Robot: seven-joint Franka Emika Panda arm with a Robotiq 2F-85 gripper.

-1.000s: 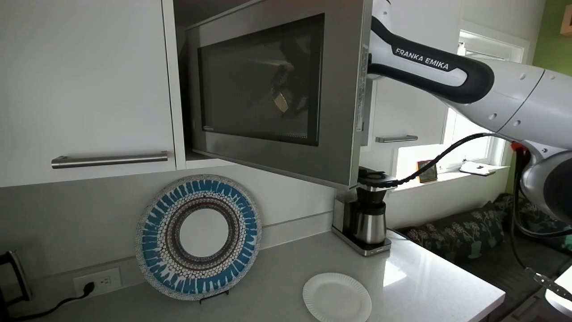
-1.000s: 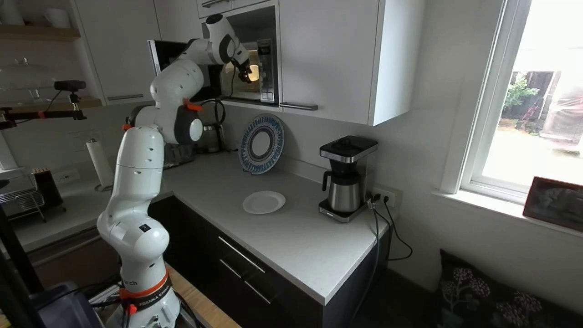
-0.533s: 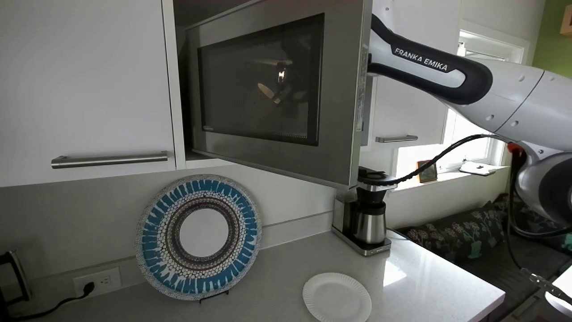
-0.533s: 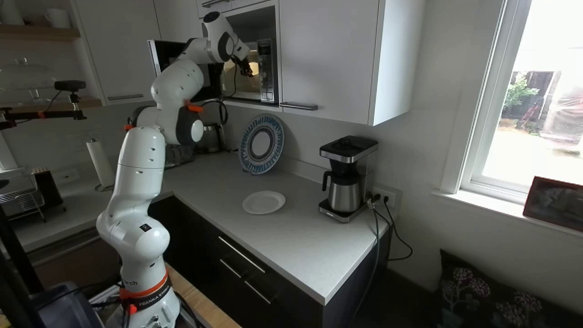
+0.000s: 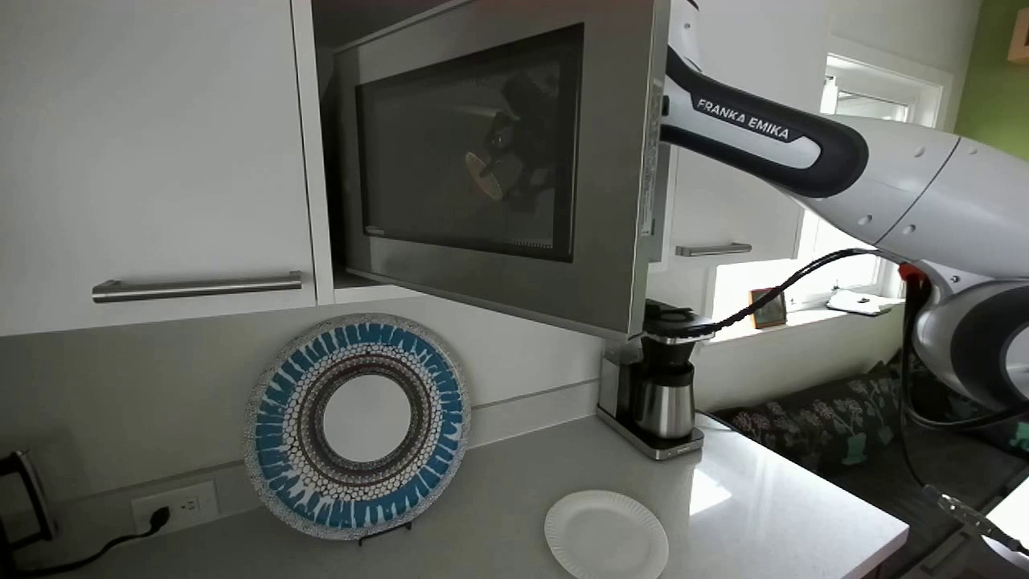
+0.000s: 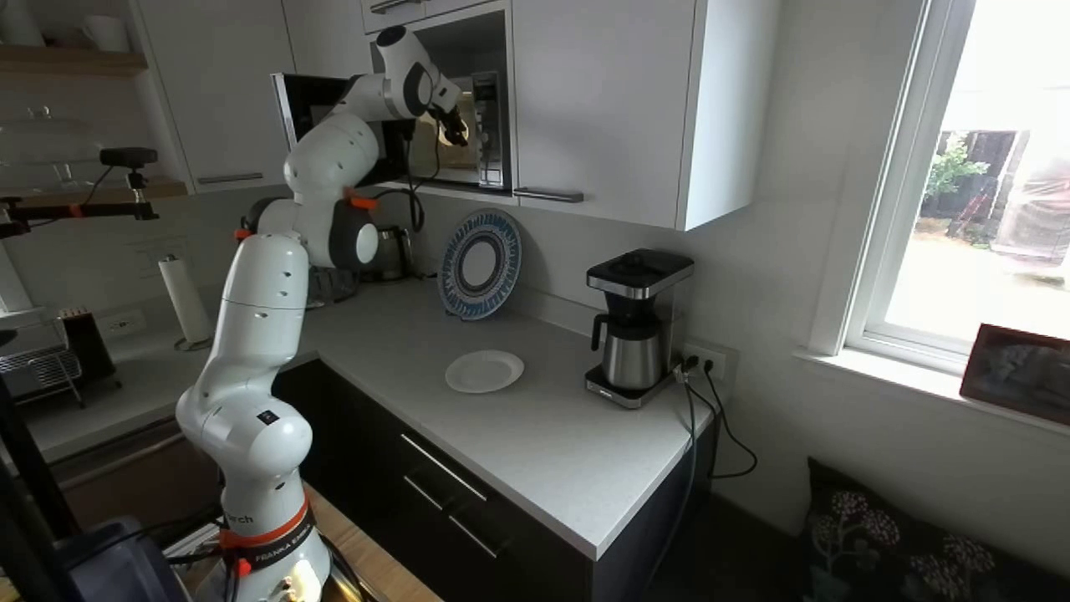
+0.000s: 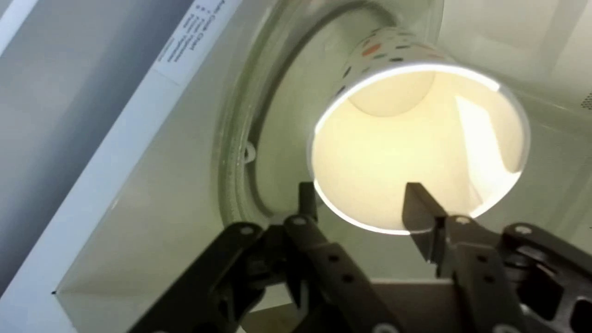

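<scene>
In the wrist view, the cup (image 7: 416, 143) is just ahead of the gripper (image 7: 363, 202), inside the microwave (image 7: 166, 222), with its mouth facing the fingers. The jaws stand apart, and the mouth shows through the gap between the 2 fingertips. The fingertip at that view's left sits beside the rim; its mate overlaps the mouth. Whether either touches cannot be told.

The turntable (image 7: 286, 138) shows behind the cup, its curved edge leaving some room before the pale front frame (image 7: 129, 134), which runs diagonally along the view's left. In both exterior views the door (image 5: 611, 161) stands swung out, and the arm (image 6: 330, 155) reaches in past it.

The cup has a white rim, a glowing cream inside with a brighter patch on 1 side, and orange and dark flecks outside. Its tilt cannot be told.
</scene>
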